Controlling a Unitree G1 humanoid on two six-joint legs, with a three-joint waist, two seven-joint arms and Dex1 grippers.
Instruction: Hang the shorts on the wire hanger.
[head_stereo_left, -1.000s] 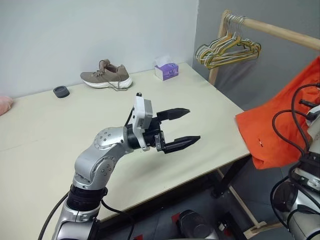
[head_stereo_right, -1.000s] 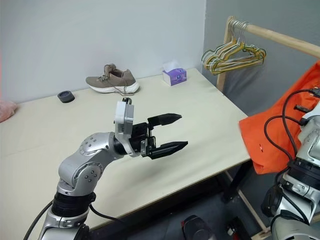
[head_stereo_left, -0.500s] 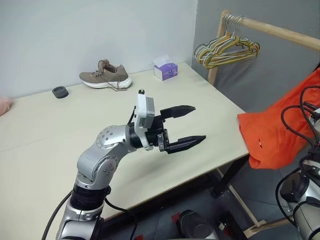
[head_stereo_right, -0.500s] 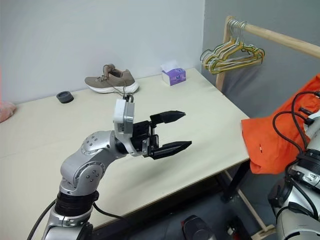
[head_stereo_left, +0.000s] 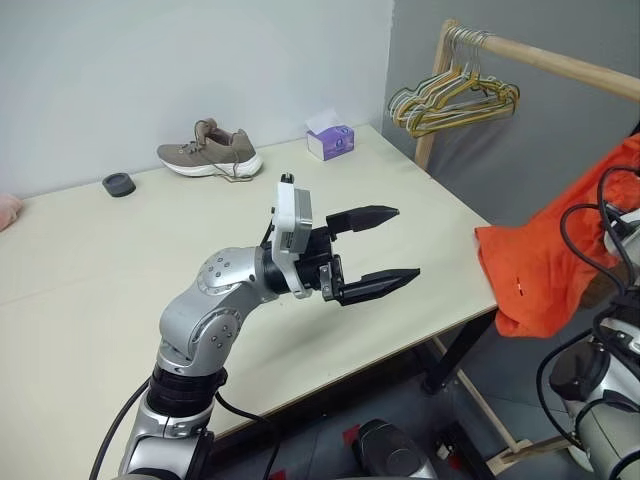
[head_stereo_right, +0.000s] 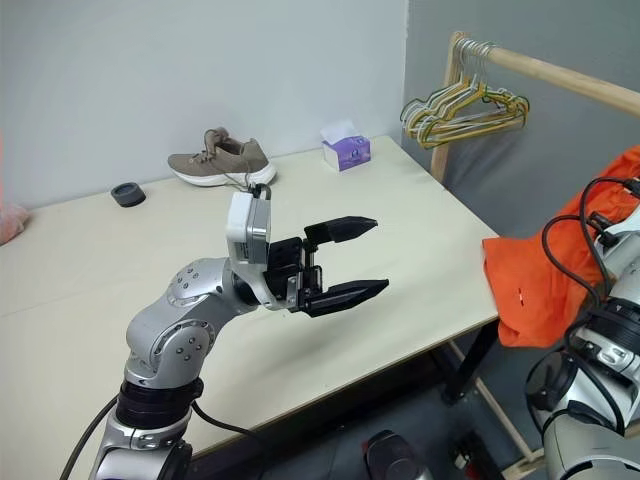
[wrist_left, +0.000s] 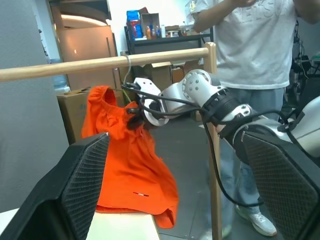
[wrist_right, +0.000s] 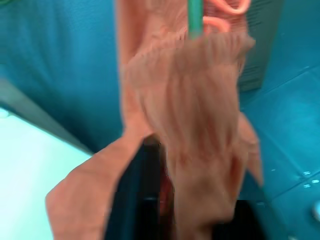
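Note:
The bright orange shorts (head_stereo_left: 545, 265) hang at the right beside the table, one lower corner lying on the table's edge. In the left wrist view the shorts (wrist_left: 127, 170) hang under the wooden rail (wrist_left: 65, 67). The wire hanger's thin hook (wrist_left: 128, 62) is over that rail. My right gripper (wrist_left: 134, 119) is up at the gathered waistband; the fabric hides it, so whether it holds the cloth is unclear. The right wrist view shows the waistband (wrist_right: 200, 85) close up. My left gripper (head_stereo_left: 405, 243) hovers open and empty above the table, pointing towards the shorts.
On the cream table (head_stereo_left: 100, 280) a brown shoe (head_stereo_left: 210, 150), a purple tissue box (head_stereo_left: 332, 140) and a small black disc (head_stereo_left: 118, 184) sit near the wall. A bunch of coloured hangers (head_stereo_left: 455, 100) hangs on the rail. A person in a white shirt (wrist_left: 255, 45) stands behind the rail.
The top of the shorts at the right edge sits a little lower and my right wrist has turned. The left gripper stays open, about where it was.

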